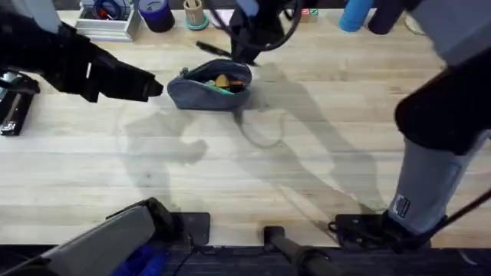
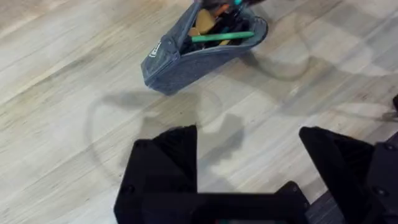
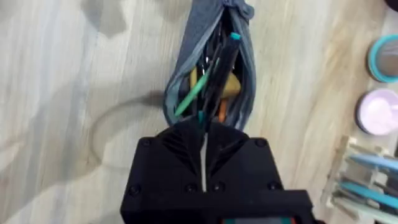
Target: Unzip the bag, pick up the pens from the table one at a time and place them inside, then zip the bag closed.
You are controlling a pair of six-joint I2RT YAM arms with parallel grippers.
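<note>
The blue-grey bag point(image 1: 209, 90) lies open at the back middle of the table point(image 1: 253, 176), its zipper mouth spread. A green pen point(image 2: 221, 37) rests inside it point(image 3: 190, 98). My right gripper point(image 1: 245, 50) hangs over the bag's far end, shut on a black pen point(image 3: 219, 70) with a teal tip. That pen is held in the air above the bag. My left gripper point(image 1: 156, 87) is just left of the bag and well above the table. In the left wrist view it is open point(image 2: 249, 146), with nothing between its fingers, and the bag point(image 2: 186, 62) lies beyond them.
Along the back edge stand a white tray point(image 1: 107, 24), a dark-blue cup point(image 1: 157, 15), a wooden holder point(image 1: 193, 14) and a blue cylinder point(image 1: 354, 15). A black device point(image 1: 12, 107) sits at the left edge.
</note>
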